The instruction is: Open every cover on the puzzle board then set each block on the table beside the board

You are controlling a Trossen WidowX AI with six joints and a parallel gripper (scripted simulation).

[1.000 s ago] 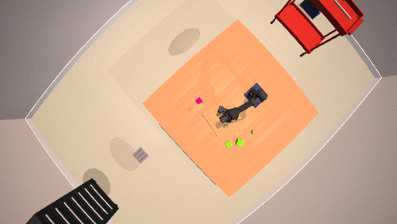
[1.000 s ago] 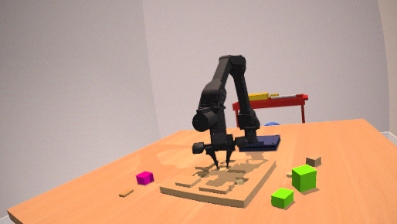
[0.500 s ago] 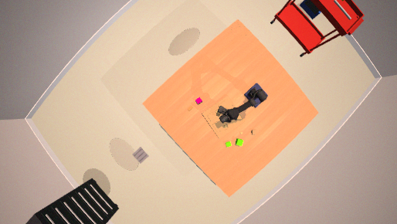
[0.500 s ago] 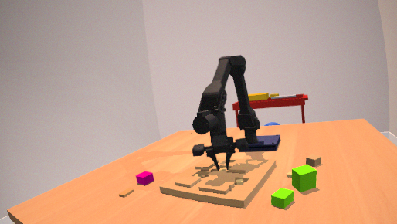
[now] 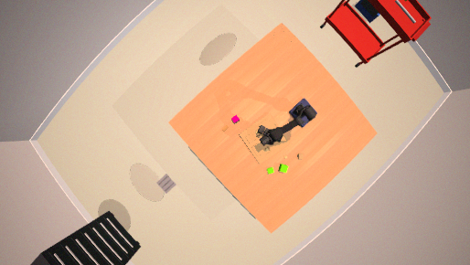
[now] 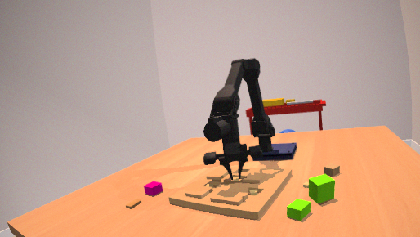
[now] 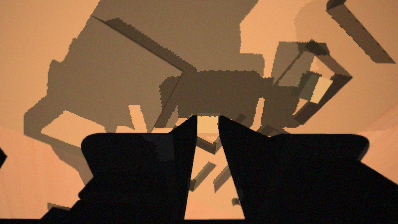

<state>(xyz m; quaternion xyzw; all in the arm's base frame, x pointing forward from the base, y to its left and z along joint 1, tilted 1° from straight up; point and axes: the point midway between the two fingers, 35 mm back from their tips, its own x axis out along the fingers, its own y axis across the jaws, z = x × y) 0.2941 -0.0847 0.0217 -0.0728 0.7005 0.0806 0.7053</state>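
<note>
The wooden puzzle board [image 6: 214,210] lies on the table under the arm. My gripper [image 6: 236,179] [image 7: 207,120] points down over its middle, shut on a small pale block [image 7: 208,125] low at a well. Another pale block [image 7: 321,90] [image 6: 253,191] sits in an angular well to the right in the wrist view. Flat wooden covers [image 6: 198,193] [image 6: 227,199] stand slightly proud near the board's front edge. The arm's shadow and the fingers hide parts of the board; I cannot tell how far each cover is open.
A magenta block [image 5: 235,119] [image 6: 154,189] and small orange piece [image 5: 224,128] [image 6: 133,203] lie on one side of the board. Two green blocks [image 5: 283,168] [image 5: 270,170] [image 6: 322,189] [image 6: 298,210], a brownish block [image 5: 299,156] [image 6: 332,171] and a tiny pale piece [image 6: 306,185] lie on the other.
</note>
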